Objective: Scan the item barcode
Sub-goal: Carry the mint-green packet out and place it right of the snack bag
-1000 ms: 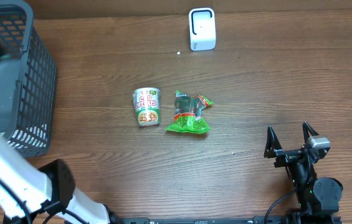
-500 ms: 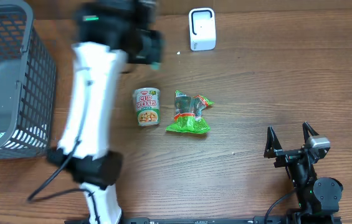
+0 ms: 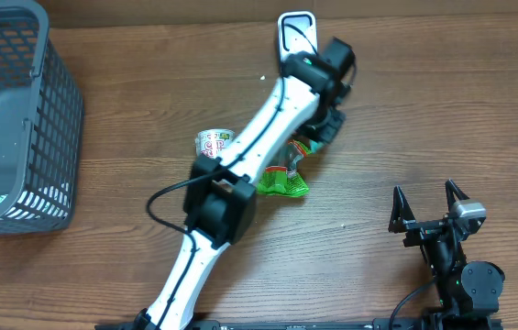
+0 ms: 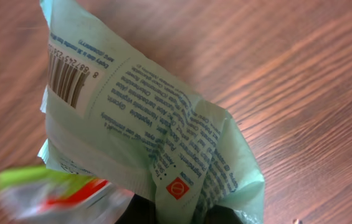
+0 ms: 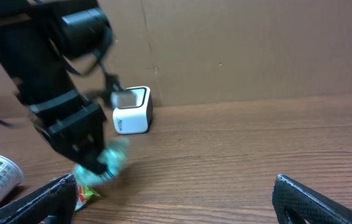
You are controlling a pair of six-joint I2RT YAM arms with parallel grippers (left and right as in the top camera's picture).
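My left gripper [image 4: 179, 213] is shut on the lower edge of a pale green packet [image 4: 132, 124]. The packet's printed back faces the wrist camera, with the barcode [image 4: 63, 81] at its upper left. In the overhead view that gripper [image 3: 318, 133] hangs over the table below the white scanner [image 3: 297, 29]. The right wrist view shows the packet [image 5: 114, 154] blurred, in front of and left of the scanner [image 5: 132, 111]. My right gripper [image 3: 424, 192] rests open and empty near the front right edge.
A green and red snack bag [image 3: 281, 183] lies under the left arm, beside a cup of noodles [image 3: 213, 142] that the arm partly hides. A grey plastic basket [image 3: 16, 119] stands at the far left. A wall rises behind the scanner.
The left arm has swung from the basket at the far left across the table to below the scanner, its gripper shut throughout. The right arm has not moved.
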